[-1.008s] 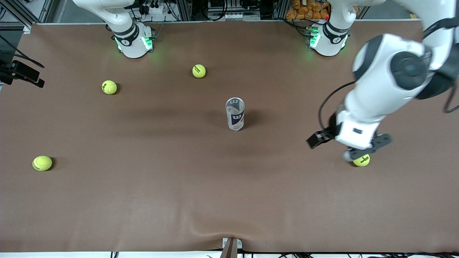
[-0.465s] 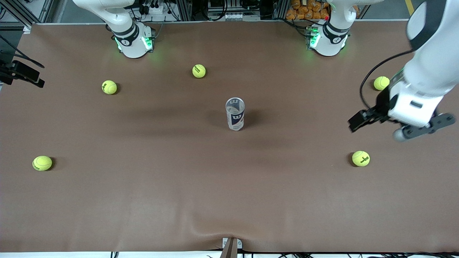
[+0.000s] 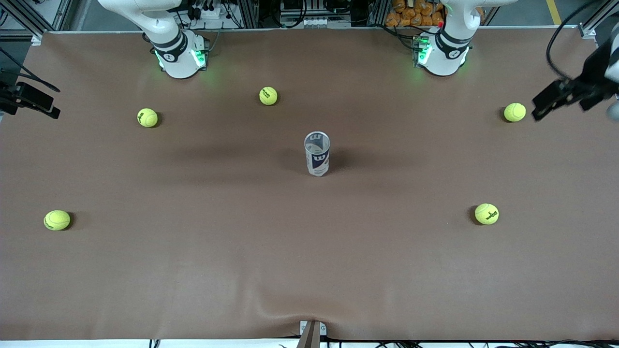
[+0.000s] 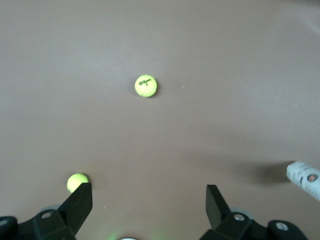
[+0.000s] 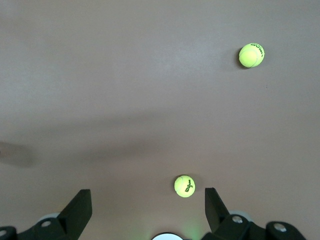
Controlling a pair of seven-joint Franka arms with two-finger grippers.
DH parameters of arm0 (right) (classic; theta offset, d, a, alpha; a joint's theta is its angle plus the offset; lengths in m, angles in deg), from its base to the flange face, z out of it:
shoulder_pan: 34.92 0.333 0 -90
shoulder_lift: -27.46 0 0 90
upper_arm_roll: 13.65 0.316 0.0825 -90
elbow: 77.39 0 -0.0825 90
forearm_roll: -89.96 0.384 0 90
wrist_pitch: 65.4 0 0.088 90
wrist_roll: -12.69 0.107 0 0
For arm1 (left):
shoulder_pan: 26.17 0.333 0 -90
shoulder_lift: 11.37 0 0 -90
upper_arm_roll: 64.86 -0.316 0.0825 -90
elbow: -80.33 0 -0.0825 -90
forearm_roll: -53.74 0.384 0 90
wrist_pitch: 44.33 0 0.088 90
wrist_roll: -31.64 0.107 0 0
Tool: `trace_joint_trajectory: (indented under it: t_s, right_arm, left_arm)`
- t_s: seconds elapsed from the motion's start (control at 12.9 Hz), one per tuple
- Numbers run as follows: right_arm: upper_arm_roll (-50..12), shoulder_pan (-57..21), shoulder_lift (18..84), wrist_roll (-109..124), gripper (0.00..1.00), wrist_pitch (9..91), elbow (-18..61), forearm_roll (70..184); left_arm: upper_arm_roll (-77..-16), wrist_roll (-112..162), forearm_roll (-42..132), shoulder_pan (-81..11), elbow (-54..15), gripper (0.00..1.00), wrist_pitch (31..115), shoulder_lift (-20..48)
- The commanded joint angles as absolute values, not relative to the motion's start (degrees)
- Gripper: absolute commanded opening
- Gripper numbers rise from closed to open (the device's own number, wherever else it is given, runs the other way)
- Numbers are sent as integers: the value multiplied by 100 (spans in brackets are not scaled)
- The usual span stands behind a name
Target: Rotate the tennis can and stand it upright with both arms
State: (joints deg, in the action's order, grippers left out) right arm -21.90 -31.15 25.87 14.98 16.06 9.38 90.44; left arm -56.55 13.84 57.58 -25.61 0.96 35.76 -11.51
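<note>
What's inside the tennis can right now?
The tennis can stands upright mid-table. The front view looks down at its top, where only a W logo shows; no ball is visible through it. The dark band hides the lower part, so its contents cannot be confirmed.

The brown table point(image 3: 193, 270) carries 1 upright tennis can point(image 3: 317, 153) and 5 balls point(image 3: 57, 220).

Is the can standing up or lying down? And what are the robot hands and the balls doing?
tennis can: standing upright, alone mid-table, nothing holding it.
left gripper: jaws open, empty, up above its end of the table.
right gripper: jaws open, empty, above the table.
tennis balls: five, lying loose, apart.
</note>
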Motion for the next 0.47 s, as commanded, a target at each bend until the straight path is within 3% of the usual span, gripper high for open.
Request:
trace_joint_trajectory:
  t_s: [0.0,0.39]
  right_arm:
    - [-2226,-3052,2553,1453,100,1660,988,9005]
    - [-2226,-3052,2588,1453,100,1669,980,9005]
  left_arm:
    - [-5704,1459,5691,-2644,-290,100,3556,-1445]
    - [-6379,2477,5647,-2696,-290,100,4206,-1181]
